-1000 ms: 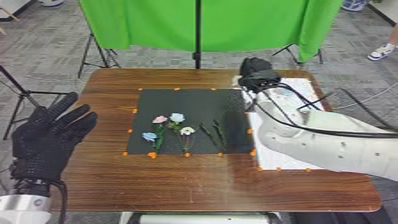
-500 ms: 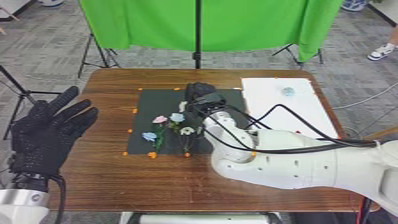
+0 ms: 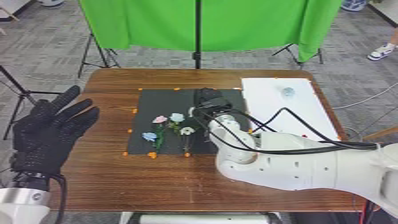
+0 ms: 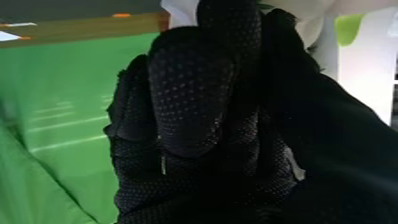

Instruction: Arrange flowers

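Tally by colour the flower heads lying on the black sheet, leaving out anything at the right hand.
Pink flower: 1
Light blue flowers, one of them paler, nearly white: 2
White flower: 1
Total: 4

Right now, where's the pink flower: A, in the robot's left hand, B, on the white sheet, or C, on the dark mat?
C: the pink flower lies on the dark mat, left of the white sheet and apart from the left hand.
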### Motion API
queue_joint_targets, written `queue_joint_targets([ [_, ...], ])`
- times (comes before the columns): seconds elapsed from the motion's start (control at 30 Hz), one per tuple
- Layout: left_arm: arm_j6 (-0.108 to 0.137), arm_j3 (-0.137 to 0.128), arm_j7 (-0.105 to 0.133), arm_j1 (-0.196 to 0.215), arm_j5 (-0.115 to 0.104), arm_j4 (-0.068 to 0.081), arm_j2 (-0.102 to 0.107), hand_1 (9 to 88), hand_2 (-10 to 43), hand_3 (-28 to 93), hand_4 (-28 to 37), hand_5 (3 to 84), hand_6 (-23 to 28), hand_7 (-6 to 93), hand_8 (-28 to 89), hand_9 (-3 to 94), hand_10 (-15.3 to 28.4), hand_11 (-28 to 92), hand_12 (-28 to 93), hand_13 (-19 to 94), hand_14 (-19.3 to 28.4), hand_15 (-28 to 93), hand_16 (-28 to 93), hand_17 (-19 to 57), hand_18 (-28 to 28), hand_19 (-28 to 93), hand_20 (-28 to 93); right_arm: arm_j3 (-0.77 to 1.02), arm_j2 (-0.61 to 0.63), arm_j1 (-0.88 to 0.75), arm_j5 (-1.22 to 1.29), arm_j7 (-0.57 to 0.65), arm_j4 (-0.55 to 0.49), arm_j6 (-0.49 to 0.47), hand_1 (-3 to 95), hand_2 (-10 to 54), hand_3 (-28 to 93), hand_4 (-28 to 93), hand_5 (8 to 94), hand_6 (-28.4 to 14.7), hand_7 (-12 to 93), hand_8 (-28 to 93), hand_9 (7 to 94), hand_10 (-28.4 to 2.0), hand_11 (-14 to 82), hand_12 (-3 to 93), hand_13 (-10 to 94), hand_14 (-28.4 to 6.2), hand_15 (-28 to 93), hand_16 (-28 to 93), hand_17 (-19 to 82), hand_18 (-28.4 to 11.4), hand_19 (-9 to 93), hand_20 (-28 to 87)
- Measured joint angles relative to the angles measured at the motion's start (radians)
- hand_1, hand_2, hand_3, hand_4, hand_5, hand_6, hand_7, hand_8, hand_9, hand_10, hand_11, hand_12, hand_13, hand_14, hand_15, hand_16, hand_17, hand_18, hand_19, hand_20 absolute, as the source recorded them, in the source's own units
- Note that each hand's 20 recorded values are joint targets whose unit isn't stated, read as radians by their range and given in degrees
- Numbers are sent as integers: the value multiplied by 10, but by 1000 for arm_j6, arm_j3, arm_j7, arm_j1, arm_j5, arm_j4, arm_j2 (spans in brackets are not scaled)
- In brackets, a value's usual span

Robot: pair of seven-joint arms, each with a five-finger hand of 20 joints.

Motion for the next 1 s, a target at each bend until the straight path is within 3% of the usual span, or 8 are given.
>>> queue_joint_targets([
  [0.43,1,11,3,-9,0,3,4,208,87,757,-280,360,102,158,-99,321,217,270,108,237,284,498,-90,-94,284,598,63,-15,3,-4,9,10,4,-43,439,-95,746,-283,717,27,141,-64,907,-75,197,251,856,-30,581,205,413,-181,932,127],
  [0.57,1,14,3,-10,0,5,4,208,86,756,-279,355,99,158,-99,321,217,270,108,244,284,501,-90,-95,284,596,61,-14,5,-7,7,17,1,-55,420,-95,755,-283,710,21,145,-118,891,-83,226,220,843,-38,591,195,402,-185,932,126],
  [1.0,2,17,-8,-13,0,7,-1,211,83,756,-277,353,98,159,-99,321,217,269,109,244,284,504,-93,-95,284,595,61,6,17,-17,-3,57,-28,-80,399,-95,764,-283,686,10,141,-117,869,-93,255,187,830,-43,609,191,393,-189,932,135],
])
